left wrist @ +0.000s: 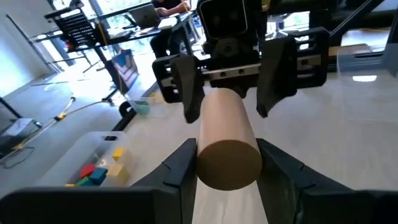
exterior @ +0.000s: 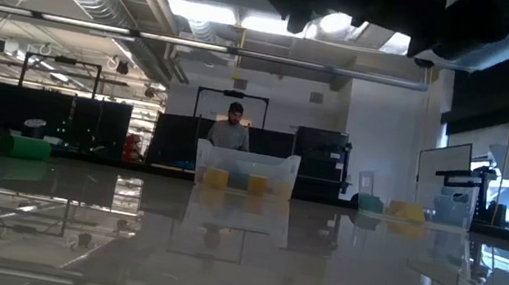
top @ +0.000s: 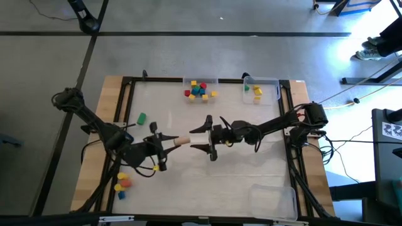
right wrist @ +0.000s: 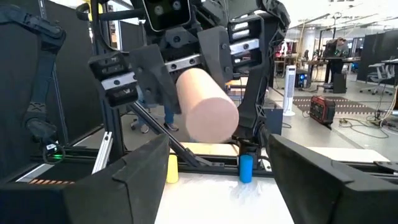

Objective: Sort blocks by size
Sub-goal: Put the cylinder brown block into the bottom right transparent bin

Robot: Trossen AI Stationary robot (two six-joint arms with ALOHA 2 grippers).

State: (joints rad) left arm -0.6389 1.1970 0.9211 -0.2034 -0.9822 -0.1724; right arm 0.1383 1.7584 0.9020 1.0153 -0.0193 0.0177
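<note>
The left hand (top: pixel 168 143) grips a tan cylinder (top: pixel 181 140) aimed between the right hand's (top: pixel 202 139) spread fingers, so releasing before those 2 fingers clamp risks dropping it onto the surface (top: pixel 251 169).

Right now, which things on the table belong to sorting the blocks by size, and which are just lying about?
Job:
- tan cylinder, held by the left gripper, facing the open right gripper
- blocks in the clear tray
- blocks in the second tray
- green block
- blocks by the near left corner
- empty clear tray

Lying about:
- nothing plainly
</note>
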